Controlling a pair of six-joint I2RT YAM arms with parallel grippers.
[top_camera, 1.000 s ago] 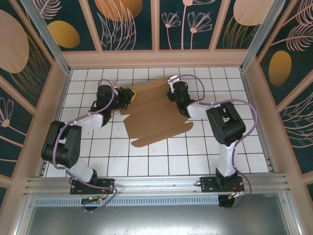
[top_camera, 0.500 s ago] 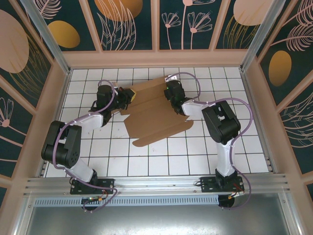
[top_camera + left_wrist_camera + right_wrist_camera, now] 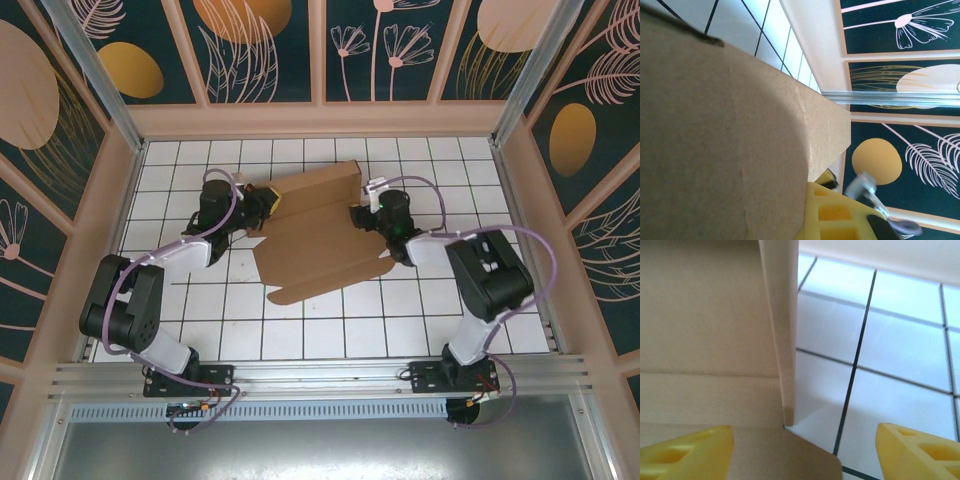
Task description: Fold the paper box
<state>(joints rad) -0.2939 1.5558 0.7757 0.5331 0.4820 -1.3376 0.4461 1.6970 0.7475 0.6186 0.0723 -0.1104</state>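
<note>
White tiled table (image 3: 330, 330), black grid lines, beige wall (image 3: 320, 120) along far edge, teal flower-printed panels (image 3: 265, 50) beyond, aluminium rail (image 3: 320, 378) at near edge

I find no writing, label, brand mark or number that I can read in any of my views: the plain brown cardboard paper box (image 3: 315, 235) shows bare faces, and the dark teal wall panels (image 3: 260, 50) carry drawn leaves, flowers and orange discs, no lettering
</note>
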